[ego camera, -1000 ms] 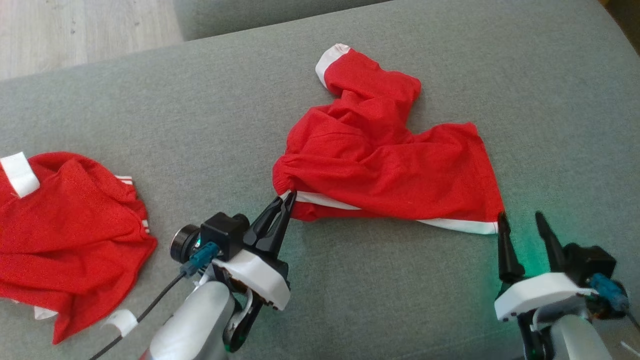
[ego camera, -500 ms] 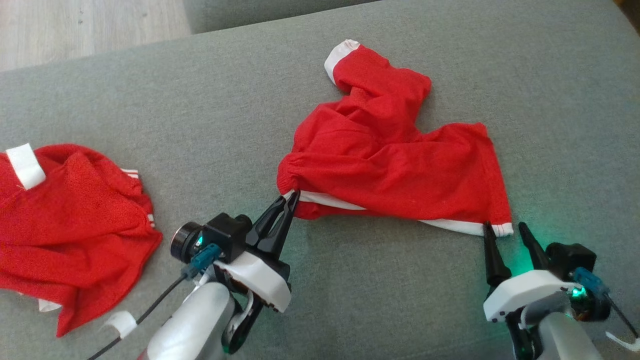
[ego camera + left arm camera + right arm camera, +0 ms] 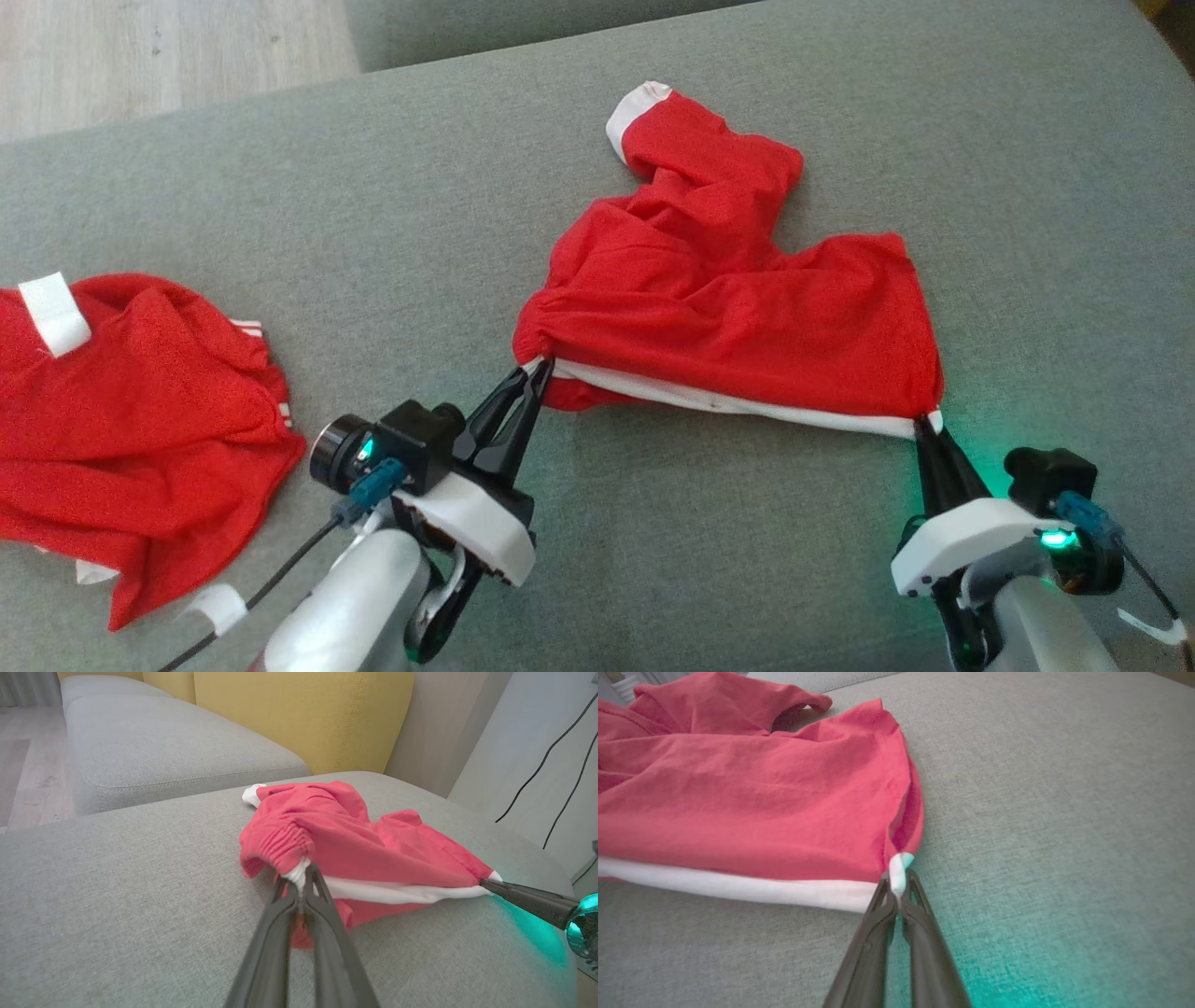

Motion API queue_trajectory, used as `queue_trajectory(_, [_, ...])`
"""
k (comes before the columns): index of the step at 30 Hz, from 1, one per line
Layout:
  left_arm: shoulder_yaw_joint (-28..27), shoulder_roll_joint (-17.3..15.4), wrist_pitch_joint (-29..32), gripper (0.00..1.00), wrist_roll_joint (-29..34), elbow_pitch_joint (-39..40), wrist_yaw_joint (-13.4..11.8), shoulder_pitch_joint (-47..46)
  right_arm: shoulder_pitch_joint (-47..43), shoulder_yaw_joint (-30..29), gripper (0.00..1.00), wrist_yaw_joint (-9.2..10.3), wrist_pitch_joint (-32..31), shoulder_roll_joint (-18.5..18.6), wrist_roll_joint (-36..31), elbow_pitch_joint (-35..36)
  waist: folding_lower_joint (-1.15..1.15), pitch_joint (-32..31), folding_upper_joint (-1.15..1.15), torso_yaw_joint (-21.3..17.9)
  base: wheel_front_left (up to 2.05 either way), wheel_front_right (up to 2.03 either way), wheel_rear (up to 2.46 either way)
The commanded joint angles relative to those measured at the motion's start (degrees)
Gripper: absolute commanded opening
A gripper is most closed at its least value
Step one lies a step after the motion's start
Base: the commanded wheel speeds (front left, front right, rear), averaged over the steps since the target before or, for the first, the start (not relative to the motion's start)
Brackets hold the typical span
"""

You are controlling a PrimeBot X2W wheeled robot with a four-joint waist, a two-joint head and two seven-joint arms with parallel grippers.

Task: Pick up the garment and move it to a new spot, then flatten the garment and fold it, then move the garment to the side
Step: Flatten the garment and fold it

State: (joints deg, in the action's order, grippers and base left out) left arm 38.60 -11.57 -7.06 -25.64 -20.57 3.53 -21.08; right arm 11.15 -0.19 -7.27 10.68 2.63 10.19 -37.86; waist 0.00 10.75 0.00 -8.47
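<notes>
The red garment lies crumpled on the grey sofa — its white edge runs straight. The left tool pinches one end, the right tool pinches the other.

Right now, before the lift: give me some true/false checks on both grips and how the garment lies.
1. The left gripper is shut on the near edge of the red garment. True.
2. The right gripper hangs open beside the garment's corner. False: it is shut on the white corner.
3. A second red garment lies on the grey cushion off to the robot's left. True.
4. The gripped garment is folded into a neat rectangle. False: it lies crumpled, with one part bunched toward the far side.
5. The white band runs along the edge between the two grippers. True.
</notes>
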Motion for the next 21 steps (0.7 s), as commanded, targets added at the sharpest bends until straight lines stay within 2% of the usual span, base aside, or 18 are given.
queue_trajectory(1, [-1.76,-1.64,0.0,0.0,0.54,2.07,-0.34,-0.69,1.85,0.71,0.0,-0.22,1.1,0.25,0.29,1.21,0.0,-0.22,0.0,-0.11,0.0,0.0,0.0])
queue_trajectory(11, [-1.59,-4.68,1.3,0.0,0.7,4.23,-0.42,0.24,2.79,-0.13,0.0,-0.22,2.19,0.25,1.79,5.68,0.0,-1.41,0.0,-0.01,0.0,0.0,0.0])
queue_trajectory(21, [-0.6,-10.25,6.4,0.0,2.15,9.73,1.34,-3.73,5.07,1.51,0.0,-0.22,-1.44,0.25,3.86,17.83,0.0,-4.09,0.0,0.4,0.0,0.0,0.0])
